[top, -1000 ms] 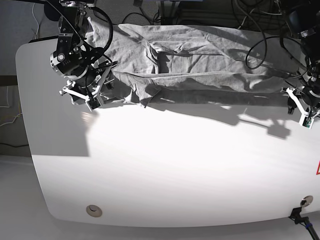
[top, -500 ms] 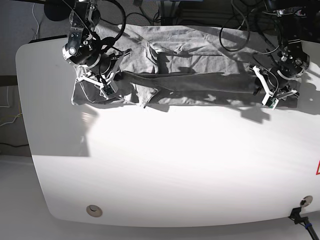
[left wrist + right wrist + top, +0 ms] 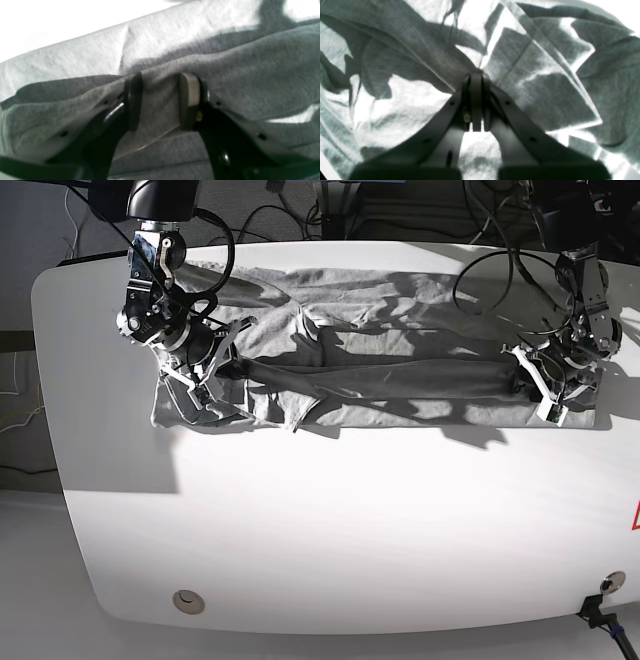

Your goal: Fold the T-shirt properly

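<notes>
Both arms are black, built of rounded joint housings, and loose black cables loop around them. The left gripper [image 3: 553, 385] and the right gripper [image 3: 195, 370] have white skeletal finger frames in the base view. Up close, the right gripper's fingers [image 3: 445, 120] are black tapering bars with small dark screw holes, meeting in narrow black pads. The left gripper's fingers [image 3: 240, 130] are grey over glossy black brackets, each tipped with an upright pad (one dark, one lighter grey), with a small brassy fastener beside the lighter pad
</notes>
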Action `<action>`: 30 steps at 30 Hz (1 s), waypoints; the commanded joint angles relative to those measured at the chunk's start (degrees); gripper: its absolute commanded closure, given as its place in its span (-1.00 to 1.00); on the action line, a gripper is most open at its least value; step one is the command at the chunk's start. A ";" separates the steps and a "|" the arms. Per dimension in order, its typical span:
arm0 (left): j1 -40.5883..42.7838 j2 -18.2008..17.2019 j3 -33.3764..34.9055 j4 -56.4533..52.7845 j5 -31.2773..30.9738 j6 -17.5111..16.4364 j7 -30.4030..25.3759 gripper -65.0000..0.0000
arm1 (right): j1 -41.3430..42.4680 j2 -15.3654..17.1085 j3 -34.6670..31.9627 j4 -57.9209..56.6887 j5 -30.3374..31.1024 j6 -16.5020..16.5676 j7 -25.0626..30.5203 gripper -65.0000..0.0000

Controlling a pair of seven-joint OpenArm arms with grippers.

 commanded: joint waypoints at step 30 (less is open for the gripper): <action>-2.01 -11.66 -13.18 -8.39 -21.95 -2.44 15.37 -0.20 | 1.99 0.36 0.19 -0.39 -4.02 -1.23 -3.40 1.00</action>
